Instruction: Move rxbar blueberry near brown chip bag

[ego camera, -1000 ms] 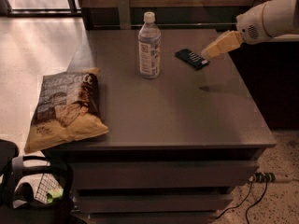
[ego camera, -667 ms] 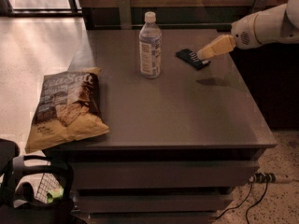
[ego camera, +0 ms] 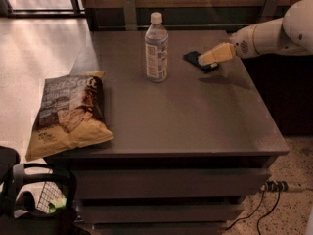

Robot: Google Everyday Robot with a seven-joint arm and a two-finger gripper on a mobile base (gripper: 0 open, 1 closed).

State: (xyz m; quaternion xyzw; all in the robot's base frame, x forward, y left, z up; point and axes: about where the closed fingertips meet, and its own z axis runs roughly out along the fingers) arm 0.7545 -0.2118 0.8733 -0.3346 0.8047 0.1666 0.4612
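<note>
The rxbar blueberry (ego camera: pixel 192 58), a small flat dark bar, lies on the grey table (ego camera: pixel 186 116) at the back right, right of the water bottle. My gripper (ego camera: pixel 204 60) comes in from the right on a white arm; its tan fingers sit right over the bar's right part and hide the bar's middle. The brown chip bag (ego camera: pixel 66 114) lies at the table's left front edge, far from the bar, partly overhanging the edge.
A clear water bottle (ego camera: pixel 156 48) with a white cap stands upright between the bar and the chip bag. Cables (ego camera: pixel 274 187) hang at the lower right of the table. A dark object (ego camera: pixel 34 199) sits on the floor at lower left.
The gripper has moved left and down toward the bar and now overlaps its middle. The bar, bottle and chip bag have not moved.
</note>
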